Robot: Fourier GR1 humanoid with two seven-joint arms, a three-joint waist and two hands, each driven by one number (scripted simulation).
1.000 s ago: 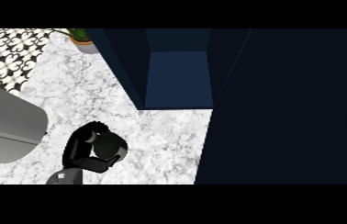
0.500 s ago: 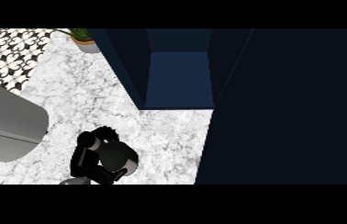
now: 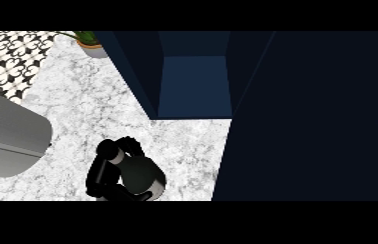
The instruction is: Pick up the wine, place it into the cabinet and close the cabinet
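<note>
The wine bottle (image 3: 142, 175) is a dark, rounded shape over the marble counter (image 3: 81, 103) near the view's lower edge, left of centre. My left hand (image 3: 100, 175) is curled round it from the left and hides part of it. The dark blue cabinet (image 3: 196, 88) stands open beyond and to the right of the bottle, its inside floor bare. Its door (image 3: 310, 118) fills the right side as a wide dark panel. My right hand does not show.
A small potted plant (image 3: 90, 43) stands at the back left beside the cabinet's side wall. Patterned black-and-white tiles (image 3: 18, 58) run along the far left. A large grey rounded shape (image 3: 18, 138) juts in from the left edge.
My left hand with the bottle has shifted toward the lower edge and slightly to the right. The grey shape at the left edge has stayed the same size.
</note>
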